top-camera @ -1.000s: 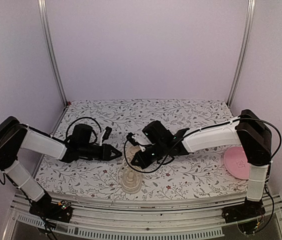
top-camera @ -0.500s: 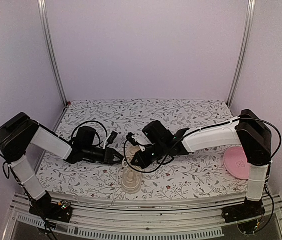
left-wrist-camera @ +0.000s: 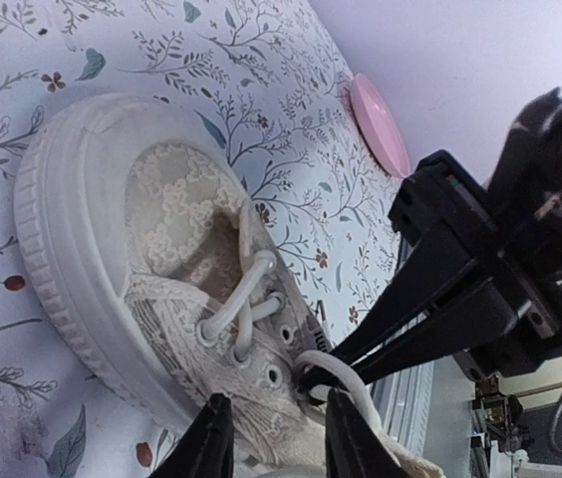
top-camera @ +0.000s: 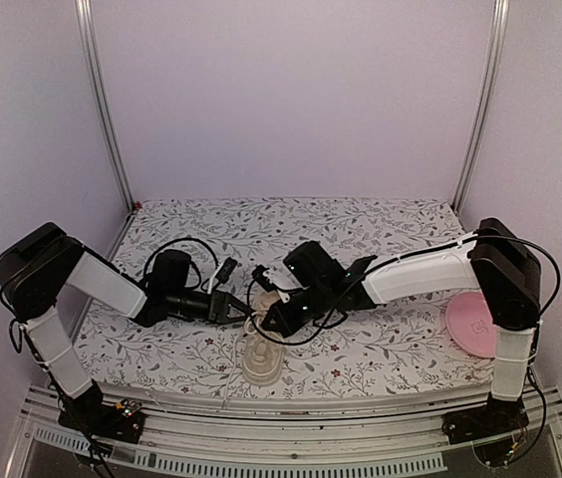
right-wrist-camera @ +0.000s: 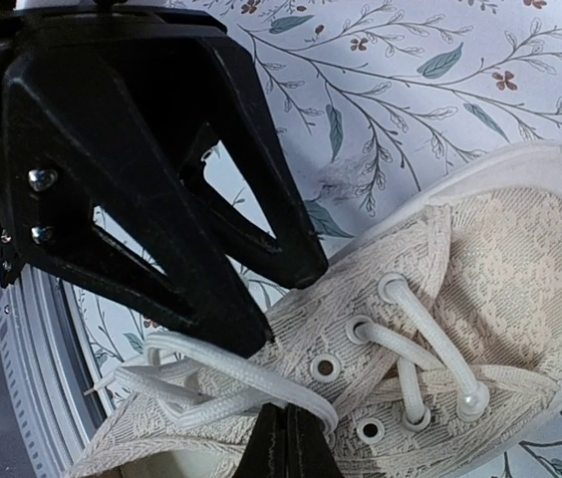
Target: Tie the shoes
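1 cream lace-textured low-top sneaker (top-camera: 260,360) sits upright near the table's near edge, roughly midway between the 2 arm bases; its white lace (right-wrist-camera: 223,383) lies loose over the tongue. The right gripper (right-wrist-camera: 283,418) is clenched on a strand of that lace by the top eyelets; the left gripper (left-wrist-camera: 279,413) hangs just beside it over the sneaker's side, its 2 fingers spread and holding nothing. 1 round pink plate (top-camera: 475,322) lies well apart, at the right edge. A white floral-printed cloth (top-camera: 361,224) covers the table; plain lilac walls (top-camera: 291,90) enclose it, with 2 metal posts (top-camera: 102,100) at the back corners.
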